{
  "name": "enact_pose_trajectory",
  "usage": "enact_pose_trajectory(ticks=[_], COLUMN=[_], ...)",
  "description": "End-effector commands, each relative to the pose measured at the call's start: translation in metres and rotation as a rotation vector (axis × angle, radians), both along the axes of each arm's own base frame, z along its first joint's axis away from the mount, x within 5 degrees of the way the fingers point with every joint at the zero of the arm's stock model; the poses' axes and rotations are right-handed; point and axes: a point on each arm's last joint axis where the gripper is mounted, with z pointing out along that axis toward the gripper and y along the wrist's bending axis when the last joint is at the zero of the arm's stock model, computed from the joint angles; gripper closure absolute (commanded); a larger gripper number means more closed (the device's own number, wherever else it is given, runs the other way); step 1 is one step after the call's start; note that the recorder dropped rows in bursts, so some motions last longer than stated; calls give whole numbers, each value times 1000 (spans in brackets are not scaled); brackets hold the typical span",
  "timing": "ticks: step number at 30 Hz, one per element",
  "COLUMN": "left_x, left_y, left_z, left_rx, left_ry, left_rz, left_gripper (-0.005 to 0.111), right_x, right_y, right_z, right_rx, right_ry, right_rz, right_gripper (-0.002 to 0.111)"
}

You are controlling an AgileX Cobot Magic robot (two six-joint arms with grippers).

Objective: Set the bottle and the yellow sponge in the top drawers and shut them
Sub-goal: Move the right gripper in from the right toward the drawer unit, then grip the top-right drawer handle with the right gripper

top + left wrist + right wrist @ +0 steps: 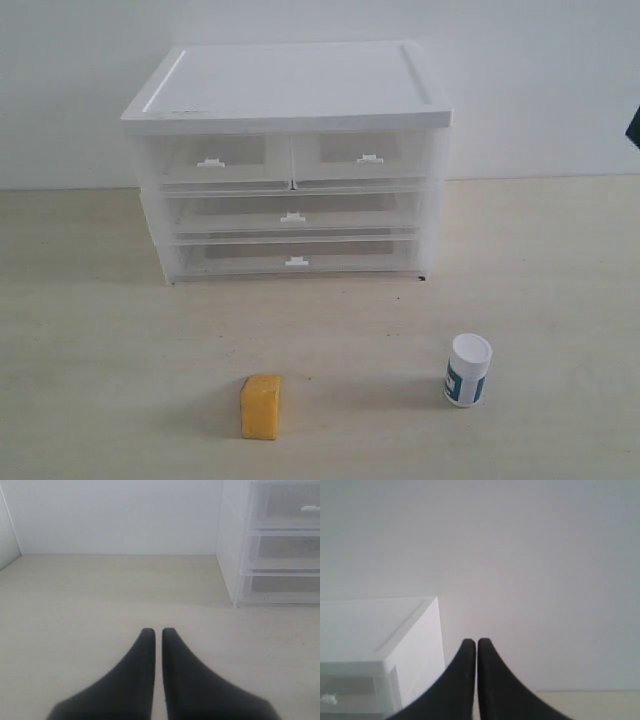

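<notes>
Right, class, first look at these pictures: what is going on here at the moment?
Nothing is being handled yet. The left claw and the right claw are both shut and hold nothing. The yellow sponge and the white pill bottle stand apart on the table in front of the drawer cabinet, with the sponge on the left. Both top drawers are closed.

The white-topped clear plastic drawer cabinet (290, 85) is faced head-on, from slightly above, in the exterior view, at upper centre of frame. It is shared with both wrist views: one is set low over the pale table (75, 595), the other higher up.
</notes>
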Motion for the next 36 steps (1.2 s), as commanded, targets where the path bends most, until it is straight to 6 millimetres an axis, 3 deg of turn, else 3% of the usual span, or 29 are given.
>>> enact_pose_trajectory(ticks=[1,8,18,25,36], left_x=[0,0,0,0,0], left_y=[0,0,0,0,0], left_z=[-1,-1,-1,-1,-1], left_rx=[-1,-1,-1,-1,-1], left_ry=[-3,-3,-3,-3,-3], left_rz=[3,3,3,3,3], left_gripper=[102,102,102,102,102], right_x=[18,38,53,52,60], right_y=[2,8,45,78,141], right_z=[-17,-48,-88,-111,-121], right_rx=[-24,-40,-29,-57,-63], right_ry=[30,105,95,83,84], right_rz=[8,22,96,107,134], right_gripper=[108,108,108,108,108])
